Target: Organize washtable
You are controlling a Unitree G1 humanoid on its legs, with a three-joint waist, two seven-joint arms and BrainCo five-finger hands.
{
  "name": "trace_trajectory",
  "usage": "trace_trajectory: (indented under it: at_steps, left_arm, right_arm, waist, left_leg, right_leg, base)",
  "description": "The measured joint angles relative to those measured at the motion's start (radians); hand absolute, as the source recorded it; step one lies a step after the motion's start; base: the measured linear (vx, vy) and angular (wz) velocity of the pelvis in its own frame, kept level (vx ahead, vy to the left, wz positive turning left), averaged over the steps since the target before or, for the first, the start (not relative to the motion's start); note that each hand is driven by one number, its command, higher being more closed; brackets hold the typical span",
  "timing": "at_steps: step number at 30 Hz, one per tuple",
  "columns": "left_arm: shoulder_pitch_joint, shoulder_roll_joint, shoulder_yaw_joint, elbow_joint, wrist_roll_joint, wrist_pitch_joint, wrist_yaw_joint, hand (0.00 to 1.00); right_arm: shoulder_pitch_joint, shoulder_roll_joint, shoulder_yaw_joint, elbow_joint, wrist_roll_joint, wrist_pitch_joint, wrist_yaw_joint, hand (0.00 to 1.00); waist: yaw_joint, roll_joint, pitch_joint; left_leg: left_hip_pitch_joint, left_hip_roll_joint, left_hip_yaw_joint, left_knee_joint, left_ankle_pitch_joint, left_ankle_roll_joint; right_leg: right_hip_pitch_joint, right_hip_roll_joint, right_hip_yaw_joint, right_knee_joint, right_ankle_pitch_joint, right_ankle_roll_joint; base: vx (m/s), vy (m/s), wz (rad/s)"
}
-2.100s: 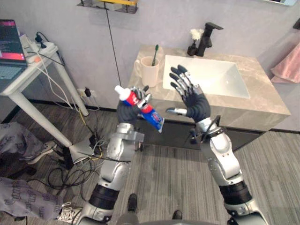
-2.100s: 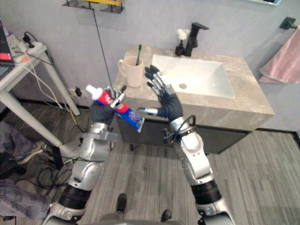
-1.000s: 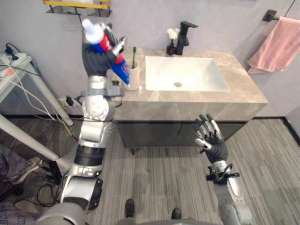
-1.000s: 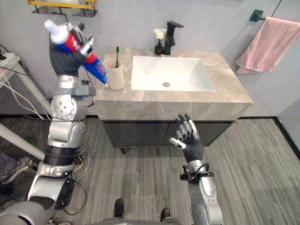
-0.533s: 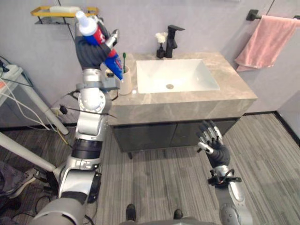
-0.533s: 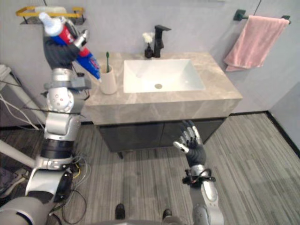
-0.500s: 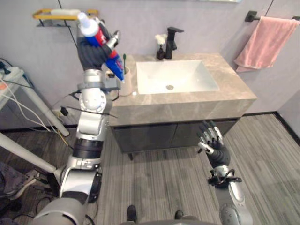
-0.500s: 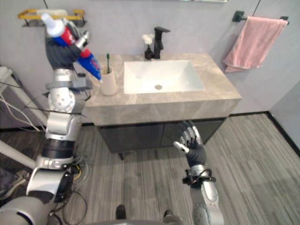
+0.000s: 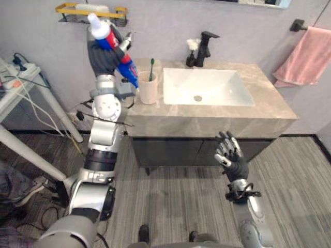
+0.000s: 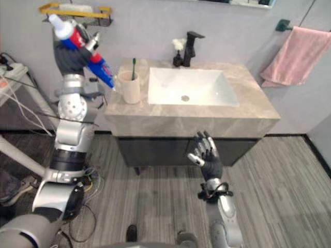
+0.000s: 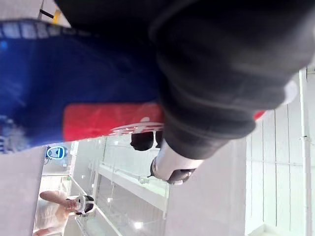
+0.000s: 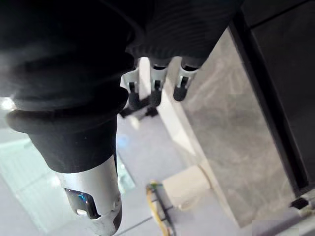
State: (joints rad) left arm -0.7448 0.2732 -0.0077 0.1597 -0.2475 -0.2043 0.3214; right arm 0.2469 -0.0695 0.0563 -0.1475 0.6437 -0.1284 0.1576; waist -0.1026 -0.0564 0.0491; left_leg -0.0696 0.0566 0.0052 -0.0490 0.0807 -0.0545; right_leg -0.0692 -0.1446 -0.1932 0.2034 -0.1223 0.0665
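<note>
A red and blue toothpaste tube [image 9: 127, 68] with a white cap is held high in my left hand [image 9: 101, 56], cap up and tilted. Its lower end hangs just left of a cream cup [image 9: 148, 89] with a green toothbrush [image 9: 151, 64] in it. The cup stands on the left end of the marble washtable [image 9: 217, 116]. In the left wrist view the tube [image 11: 74, 98] lies pressed against the hand's dark cover. My right hand [image 9: 232, 161] hangs low before the dark cabinet, its fingers [image 12: 156, 83] straight and holding nothing.
A white sink [image 9: 207, 87] fills the middle of the counter, with a black faucet [image 9: 206, 44] and a small black bottle with white flowers [image 9: 192, 51] behind it. A yellow wall shelf [image 9: 92, 11] hangs above my left hand. A pink towel [image 9: 309, 51] hangs right; a white table [image 9: 23, 85] with cables stands left.
My left hand has lifted the tube from waist height up beside the cup. My right hand has dropped from above the counter to below its edge. The camera has shifted.
</note>
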Motion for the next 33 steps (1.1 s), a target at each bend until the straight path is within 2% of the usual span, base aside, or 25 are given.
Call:
trace_trajectory:
  at_steps: [1,4,7,9,11,12,13,14,17,21,28,33]
  left_arm:
    - [0.002,-0.006,0.0,0.005,-0.01,0.0,0.0,1.0]
    - [0.021,-0.03,0.0,0.013,-0.024,0.003,-0.004,1.0]
    - [0.033,-0.039,0.005,0.011,-0.038,0.003,-0.014,1.0]
    - [0.047,-0.041,0.02,-0.003,-0.038,0.002,-0.014,1.0]
    - [0.067,-0.043,0.023,-0.015,-0.038,0.002,-0.014,1.0]
    - [0.079,-0.044,0.024,-0.024,-0.038,0.002,-0.015,1.0]
    - [0.083,-0.045,0.027,-0.033,-0.038,0.002,-0.015,1.0]
    - [0.09,-0.046,0.03,-0.049,-0.037,0.002,-0.018,1.0]
    - [0.092,-0.046,0.034,-0.075,-0.036,0.002,-0.027,1.0]
    - [0.091,-0.046,0.037,-0.083,-0.035,0.003,-0.037,1.0]
    - [0.088,-0.04,0.037,-0.083,-0.029,0.012,-0.037,1.0]
    - [0.011,0.002,0.037,-0.06,-0.016,0.026,-0.036,1.0]
  right_arm:
    - [0.001,-0.001,0.001,0.007,0.022,0.004,0.0,0.0]
    - [0.009,-0.013,0.001,0.007,0.037,0.017,0.001,0.0]
    - [0.009,-0.046,-0.005,0.007,0.054,0.025,0.015,0.0]
    - [-0.001,-0.055,-0.007,0.007,0.056,0.027,0.022,0.0]
    - [-0.017,-0.063,-0.009,0.007,0.062,0.027,0.022,0.0]
    - [-0.026,-0.067,-0.009,0.007,0.062,0.027,0.022,0.0]
    - [-0.028,-0.064,-0.009,0.007,0.062,0.028,0.022,0.0]
    - [-0.027,-0.054,-0.009,0.007,0.063,0.028,0.022,0.0]
    - [0.024,-0.027,-0.006,0.004,0.063,0.029,0.023,0.0]
    - [0.058,-0.014,-0.001,0.003,0.062,0.029,0.026,0.0]
    - [0.08,-0.008,0.003,-0.036,0.056,0.029,0.041,0.0]
    - [0.115,0.001,0.003,-0.065,0.053,0.029,0.044,0.0]
  waist:
    - [0.003,0.007,-0.002]
    - [0.001,0.007,-0.002]
    - [0.013,0.01,-0.001]
    - [0.033,0.013,0.001]
    - [0.052,0.025,0.008]
    - [0.061,0.051,0.021]
    - [0.061,0.059,0.023]
    - [0.059,0.069,0.022]
    - [0.055,0.07,0.021]
    - [0.03,0.07,0.019]
    - [0.01,0.074,0.011]
    - [0.005,0.076,0.009]
  left_leg:
    - [-0.002,0.013,0.002,0.0,0.005,-0.004]
    - [-0.026,0.014,-0.001,0.076,0.007,-0.014]
    - [-0.051,0.013,0.029,0.155,-0.005,-0.004]
    - [-0.051,0.019,0.031,0.176,-0.005,-0.004]
    - [-0.038,0.02,0.039,0.171,-0.004,-0.004]
    - [-0.001,0.03,0.051,0.116,-0.005,-0.005]
    - [0.013,0.032,0.059,0.085,-0.005,-0.005]
    - [0.034,0.04,0.071,0.028,0.011,-0.02]
    - [0.067,0.05,0.102,-0.047,0.033,-0.027]
    - [0.063,0.048,0.127,-0.047,0.038,-0.024]
    - [0.046,0.047,0.135,-0.046,0.04,-0.023]
    - [0.037,0.05,0.137,-0.046,0.04,-0.024]
  right_leg:
    - [0.019,0.01,-0.012,-0.029,0.02,0.004]
    - [0.066,0.025,-0.039,-0.05,0.022,0.001]
    - [0.109,0.021,-0.052,-0.054,0.015,-0.009]
    - [0.127,0.023,-0.049,-0.068,0.013,-0.011]
    - [0.146,0.026,-0.045,-0.089,0.013,-0.011]
    - [0.15,0.041,-0.035,-0.098,0.012,-0.014]
    - [0.148,0.047,-0.029,-0.103,0.007,-0.02]
    - [0.134,0.055,-0.02,-0.101,0.005,-0.022]
    - [0.114,0.07,0.012,-0.102,-0.004,-0.031]
    - [0.093,0.071,0.038,-0.106,0.011,-0.017]
    - [0.077,0.073,0.058,-0.107,0.021,-0.014]
    - [0.064,0.076,0.064,-0.117,0.027,-0.019]
  base:
    - [0.18,-0.05,0.22]
    - [0.13,-0.062,0.38]
    - [0.09,-0.005,0.5]
    - [0.03,-0.047,0.11]
    - [-0.02,-0.062,-0.09]
    - [-0.07,-0.035,-0.12]
    - [-0.12,-0.031,-0.2]
    - [-0.12,-0.005,-0.27]
    - [-0.08,-0.02,-0.3]
    - [0.02,0.0,-0.24]
    - [0.07,-0.002,-0.08]
    - [-0.01,-0.008,-0.04]
